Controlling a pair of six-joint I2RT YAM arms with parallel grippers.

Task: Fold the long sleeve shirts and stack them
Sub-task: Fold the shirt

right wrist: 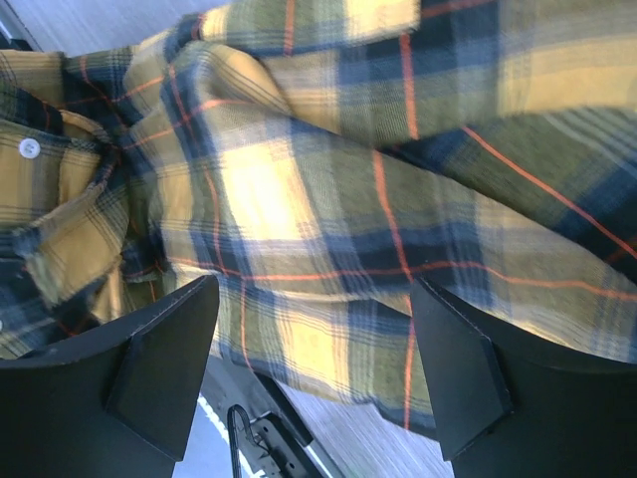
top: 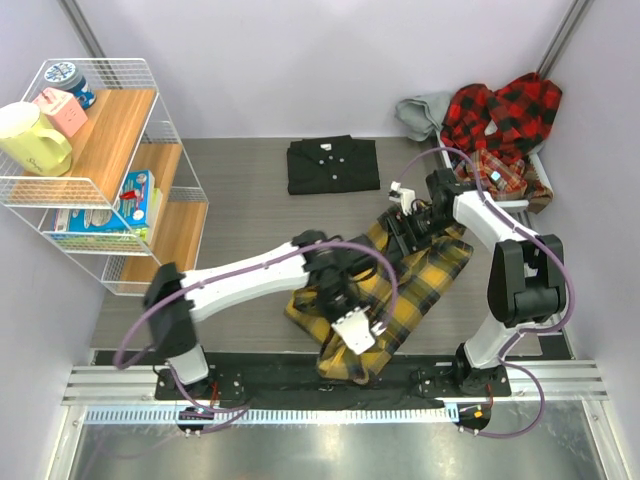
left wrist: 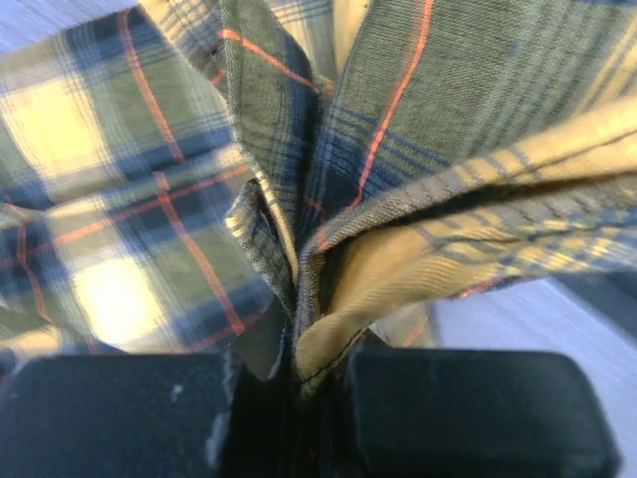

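Note:
The yellow-and-black plaid shirt (top: 425, 275) lies crumpled on the table between the two arms. My left gripper (top: 362, 350) is shut on a bunched fold of that shirt's near edge; in the left wrist view the fabric (left wrist: 398, 149) fans out from the pinch between the shut jaws (left wrist: 296, 366). My right gripper (top: 402, 238) hovers open over the shirt's far part, and the plaid cloth (right wrist: 328, 199) lies beyond its spread fingers (right wrist: 164, 368), not between them. A plain black shirt (top: 333, 165) lies folded at the back centre. Red-and-black plaid shirts (top: 505, 112) are heaped at the back right.
A white wire shelf (top: 150, 215) with wooden boards, mugs (top: 35, 138) and boxes stands at the left. A grey cloth (top: 424, 110) lies beside the red heap. The metal rail (top: 330, 385) runs along the near edge of the table.

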